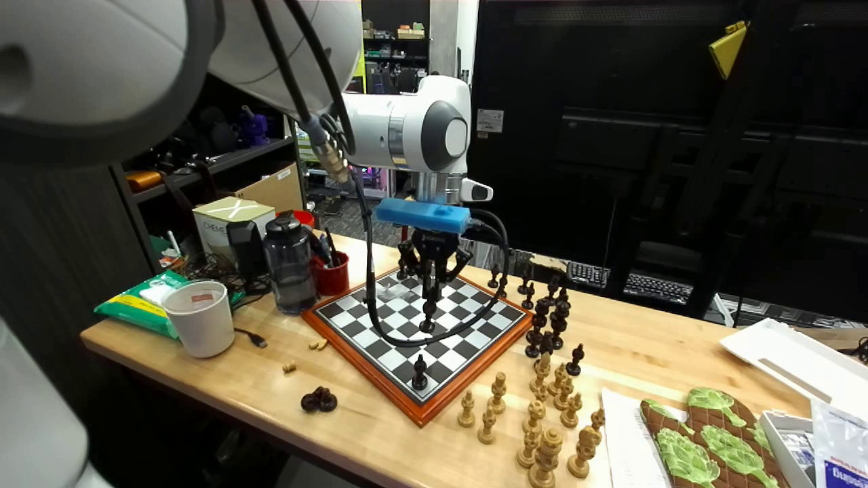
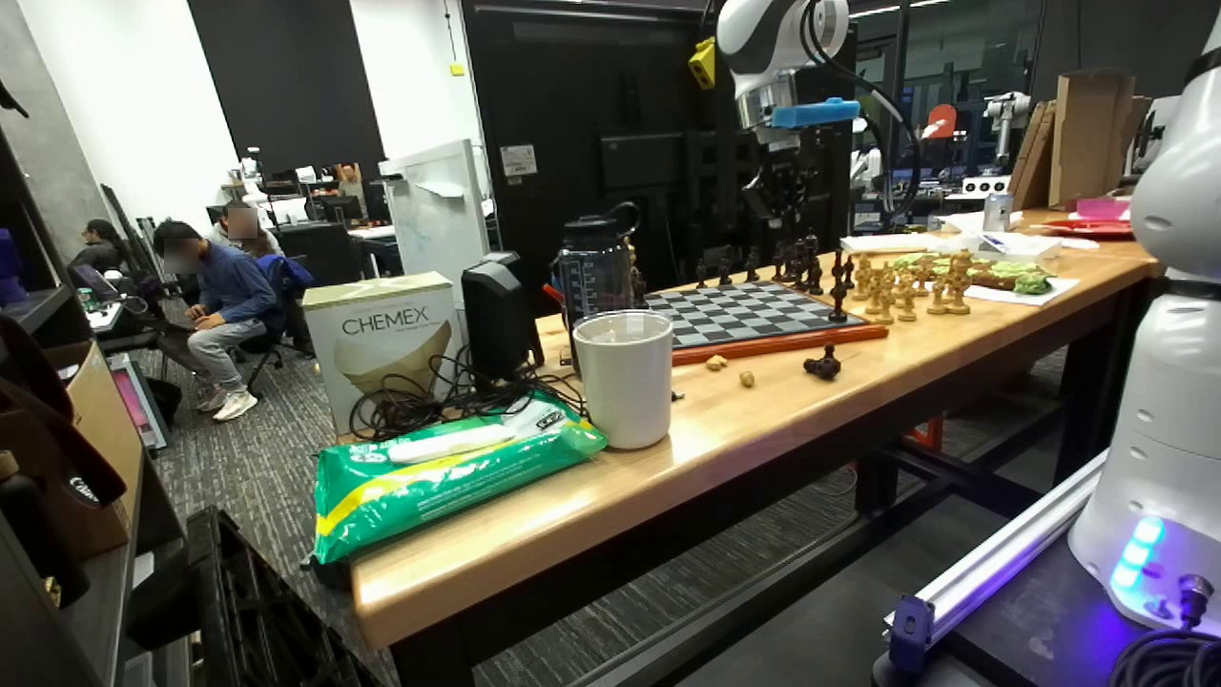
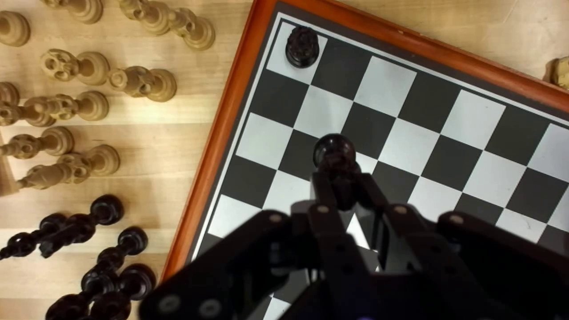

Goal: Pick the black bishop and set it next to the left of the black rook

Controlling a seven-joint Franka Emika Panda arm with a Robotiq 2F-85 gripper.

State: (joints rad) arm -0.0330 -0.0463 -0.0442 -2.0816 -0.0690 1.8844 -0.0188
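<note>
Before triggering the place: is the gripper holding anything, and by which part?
Yes: the gripper has a black piece, likely the bishop, by its upper part.

Bishop [image 3: 336,160] and rook [image 3: 302,47] are black, chessboard [image 3: 451,155] chequered.

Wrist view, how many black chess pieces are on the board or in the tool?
2: a standing piece on a corner square, and a held piece in the tool, which may hide others.

glare on tbl [image 2: 570,491], w/ gripper [image 3: 348,184] blurry in wrist view
</note>
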